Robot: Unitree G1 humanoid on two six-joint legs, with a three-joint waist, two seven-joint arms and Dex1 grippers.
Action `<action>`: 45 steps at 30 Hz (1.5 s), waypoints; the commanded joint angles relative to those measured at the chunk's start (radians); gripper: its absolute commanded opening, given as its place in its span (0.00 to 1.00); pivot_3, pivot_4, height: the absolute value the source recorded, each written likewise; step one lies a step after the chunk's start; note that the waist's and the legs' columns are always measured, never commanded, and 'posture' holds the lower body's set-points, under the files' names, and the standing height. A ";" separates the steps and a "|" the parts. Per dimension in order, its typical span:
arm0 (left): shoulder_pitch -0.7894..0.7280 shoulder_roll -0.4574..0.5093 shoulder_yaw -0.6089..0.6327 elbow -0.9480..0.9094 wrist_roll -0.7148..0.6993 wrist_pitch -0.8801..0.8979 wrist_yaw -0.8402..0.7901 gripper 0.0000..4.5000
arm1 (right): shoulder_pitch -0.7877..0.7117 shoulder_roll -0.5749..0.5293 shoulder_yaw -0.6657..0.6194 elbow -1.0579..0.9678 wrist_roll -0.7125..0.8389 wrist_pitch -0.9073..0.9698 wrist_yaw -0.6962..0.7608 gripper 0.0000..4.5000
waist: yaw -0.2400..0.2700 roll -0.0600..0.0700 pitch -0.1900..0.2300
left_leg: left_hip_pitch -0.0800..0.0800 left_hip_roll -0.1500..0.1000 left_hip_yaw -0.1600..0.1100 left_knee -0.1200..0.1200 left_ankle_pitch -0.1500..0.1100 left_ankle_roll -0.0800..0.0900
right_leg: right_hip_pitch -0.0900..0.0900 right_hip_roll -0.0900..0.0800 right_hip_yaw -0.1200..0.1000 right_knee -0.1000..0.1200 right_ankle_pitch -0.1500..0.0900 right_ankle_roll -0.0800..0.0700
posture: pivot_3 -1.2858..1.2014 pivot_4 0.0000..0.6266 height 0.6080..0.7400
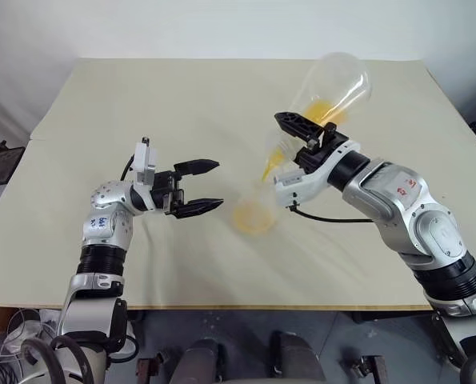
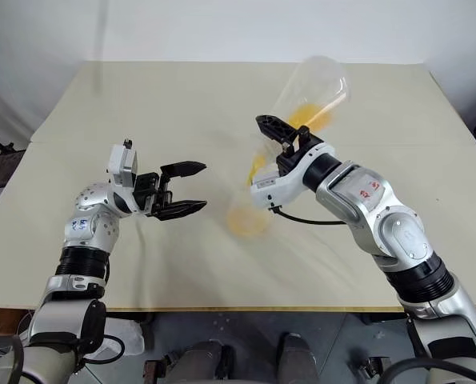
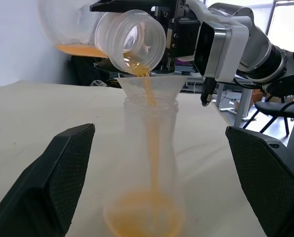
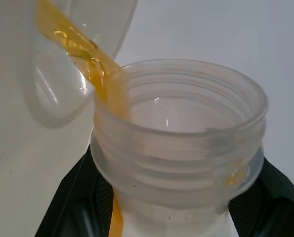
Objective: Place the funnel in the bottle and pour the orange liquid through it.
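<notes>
Pouring now, we tip the flask (image 1: 334,84) in our clamped right hand (image 1: 306,132), orange liquid (image 3: 151,148) streaming through the funnel (image 3: 149,89) into the bottle (image 3: 151,163) mid-desk (image 1: 142,96), left hand (image 1: 199,188) spread beside; next, steady tilting until empty.

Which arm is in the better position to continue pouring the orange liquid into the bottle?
The right. The right gripper is shut on the tilted flask, and orange liquid runs through the funnel into the bottle. The left gripper stands open beside the bottle, holding nothing.
</notes>
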 commanded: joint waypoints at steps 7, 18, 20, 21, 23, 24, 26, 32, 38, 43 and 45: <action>-0.001 0.007 0.018 -0.016 -0.021 -0.004 -0.012 1.00 | -0.039 0.002 -0.048 -0.010 -0.014 -0.034 -0.023 0.56 | 0.000 0.000 0.000 | 0.000 0.000 0.000 0.000 0.000 0.000 | 0.000 0.000 0.000 0.000 0.000 0.000 | 0.52 0.24 1.00; 0.000 0.002 0.017 -0.020 -0.023 -0.004 -0.015 1.00 | -0.045 -0.004 -0.052 -0.001 -0.022 -0.066 -0.027 0.56 | 0.000 0.000 0.000 | 0.000 0.000 0.000 0.000 0.000 0.000 | 0.000 0.000 0.000 0.000 0.000 0.000 | 0.52 0.24 1.00; 0.000 0.001 0.017 -0.021 -0.023 -0.003 -0.015 1.00 | -0.049 -0.003 -0.051 0.003 -0.024 -0.072 -0.027 0.56 | 0.000 0.000 0.000 | 0.000 0.000 0.000 0.000 0.000 0.000 | 0.000 0.000 0.000 0.000 0.000 0.000 | 0.52 0.24 1.00; 0.001 0.000 0.017 -0.022 -0.024 -0.003 -0.014 1.00 | -0.052 -0.003 -0.051 0.004 -0.024 -0.074 -0.025 0.56 | 0.000 0.000 0.000 | 0.000 0.000 0.000 0.000 0.000 0.000 | 0.000 0.000 0.000 0.000 0.000 0.000 | 0.52 0.24 1.00; 0.000 -0.001 0.016 -0.022 -0.024 -0.003 -0.014 1.00 | -0.056 -0.004 -0.051 0.009 -0.025 -0.079 -0.027 0.56 | 0.000 0.000 0.000 | 0.000 0.000 0.000 0.000 0.000 0.000 | 0.000 0.000 0.000 0.000 0.000 0.000 | 0.52 0.24 1.00; -0.001 -0.001 0.016 -0.021 -0.024 -0.003 -0.014 1.00 | -0.057 -0.006 -0.051 0.011 -0.024 -0.082 -0.027 0.56 | 0.000 0.000 0.000 | 0.000 0.000 0.000 0.000 0.000 0.000 | 0.000 0.000 0.000 0.000 0.000 0.000 | 0.52 0.24 1.00; -0.004 -0.002 0.017 -0.018 -0.023 -0.004 -0.013 1.00 | -0.060 -0.007 -0.052 0.016 -0.023 -0.089 -0.027 0.56 | 0.000 0.000 0.000 | 0.000 0.000 0.000 0.000 0.000 0.000 | 0.000 0.000 0.000 0.000 0.000 0.000 | 0.52 0.24 1.00; -0.005 -0.002 0.017 -0.014 -0.024 -0.004 -0.016 1.00 | -0.068 -0.013 -0.052 0.027 -0.027 -0.114 -0.029 0.56 | -0.001 0.000 0.000 | 0.000 0.000 0.000 0.000 0.000 0.000 | 0.000 0.000 0.000 0.000 0.000 0.000 | 0.52 0.24 1.00; -0.013 -0.005 0.016 -0.006 -0.022 -0.008 -0.020 1.00 | -0.079 -0.014 -0.050 0.040 -0.031 -0.140 -0.033 0.56 | -0.001 0.000 0.000 | 0.000 0.000 0.000 0.000 0.000 0.000 | 0.000 0.000 0.000 0.000 0.000 0.000 | 0.52 0.24 1.00; -0.014 -0.006 0.017 -0.003 -0.021 -0.009 -0.021 1.00 | -0.089 -0.015 -0.050 0.050 -0.035 -0.153 -0.037 0.56 | -0.001 0.000 0.000 | 0.000 0.000 0.000 0.000 0.000 0.000 | 0.000 0.000 0.000 0.000 0.000 0.000 | 0.52 0.24 1.00; -0.015 -0.007 0.017 -0.002 -0.021 -0.009 -0.021 1.00 | -0.090 -0.016 -0.050 0.052 -0.036 -0.158 -0.038 0.56 | -0.001 0.000 0.000 | 0.000 0.000 0.000 0.000 0.000 0.000 | 0.000 0.000 0.000 0.000 0.000 0.000 | 0.52 0.24 1.00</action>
